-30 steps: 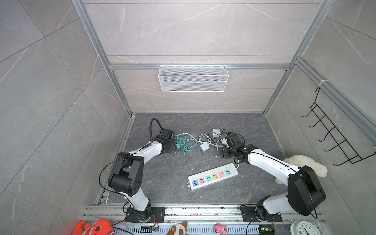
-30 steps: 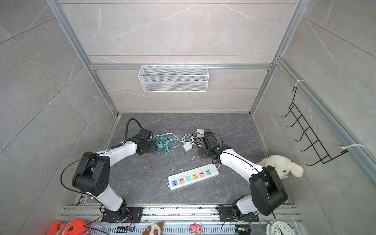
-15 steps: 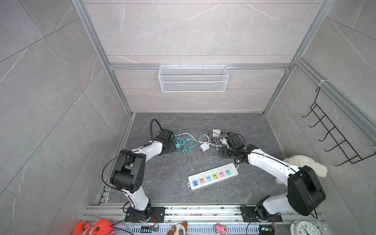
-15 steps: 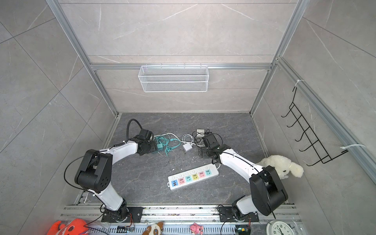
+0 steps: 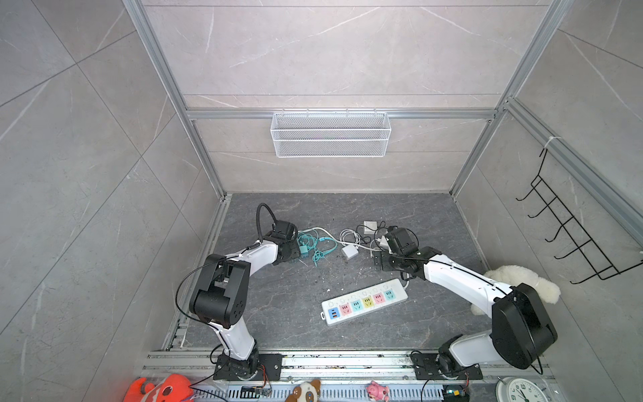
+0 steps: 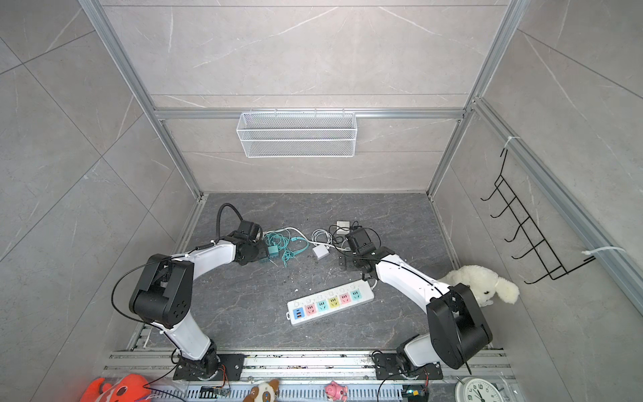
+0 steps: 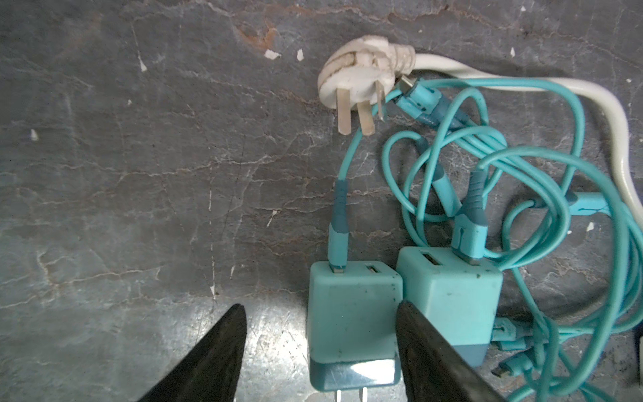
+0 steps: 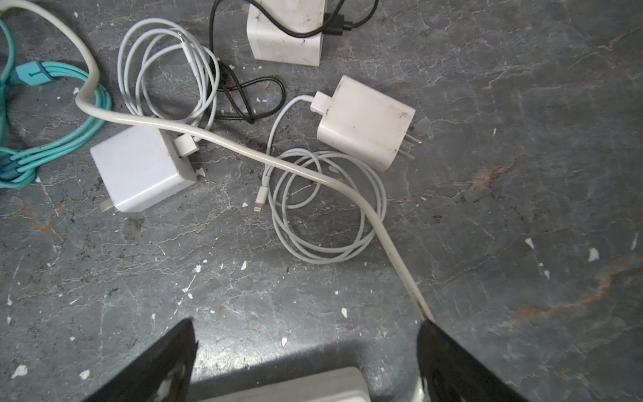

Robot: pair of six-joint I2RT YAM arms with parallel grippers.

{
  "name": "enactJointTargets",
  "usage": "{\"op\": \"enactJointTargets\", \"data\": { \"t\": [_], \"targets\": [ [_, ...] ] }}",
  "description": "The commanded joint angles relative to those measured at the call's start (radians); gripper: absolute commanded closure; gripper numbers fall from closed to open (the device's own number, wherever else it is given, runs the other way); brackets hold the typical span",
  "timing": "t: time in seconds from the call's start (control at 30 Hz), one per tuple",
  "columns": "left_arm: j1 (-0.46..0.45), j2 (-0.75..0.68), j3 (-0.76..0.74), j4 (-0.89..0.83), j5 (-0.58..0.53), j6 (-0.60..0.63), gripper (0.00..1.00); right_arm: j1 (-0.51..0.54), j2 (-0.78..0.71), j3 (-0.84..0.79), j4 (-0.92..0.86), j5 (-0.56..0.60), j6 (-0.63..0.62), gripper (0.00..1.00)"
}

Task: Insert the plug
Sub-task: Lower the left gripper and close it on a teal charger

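On the dark floor lies a teal charger plug, prongs toward my wrist, next to a second teal charger in a tangle of teal cable. My left gripper is open and straddles the first one: one finger lies against its side, the other stands clear with floor showing between. Both top views show this plug at the gripper. The white power strip with coloured sockets lies in front. My right gripper hangs open and empty over the strip's end.
The strip's white cord runs to a three-prong plug. White chargers and coiled cables lie beyond the right gripper. A white plush toy sits at the right; a wire basket and hook rack hang on the walls.
My left gripper's jaws have narrowed around the teal charger plug, and the left arm has shifted slightly. The right arm has stayed where it was, open.
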Motion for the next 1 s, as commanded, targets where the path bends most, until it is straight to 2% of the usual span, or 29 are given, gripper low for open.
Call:
{"op": "enactJointTargets", "data": {
  "t": [0.0, 0.57, 0.8, 0.9, 0.97],
  "targets": [
    [0.006, 0.027, 0.002, -0.009, 0.031, -0.014, 0.30, 0.006, -0.007, 0.009, -0.010, 0.013, -0.012, 0.01],
    [0.003, 0.000, -0.049, -0.021, 0.035, -0.014, 0.35, 0.006, -0.007, 0.009, -0.005, 0.004, -0.012, 0.01],
    [0.002, 0.024, -0.039, -0.006, 0.050, 0.036, 0.42, 0.005, -0.009, 0.009, -0.009, 0.003, -0.014, 0.01],
    [0.000, 0.026, -0.032, -0.010, 0.063, 0.052, 0.52, 0.006, -0.008, 0.013, -0.010, 0.004, -0.014, 0.01],
    [-0.003, 0.022, -0.032, -0.012, 0.072, 0.057, 0.54, 0.006, -0.008, 0.015, -0.010, 0.003, -0.014, 0.01]
  ]
}}
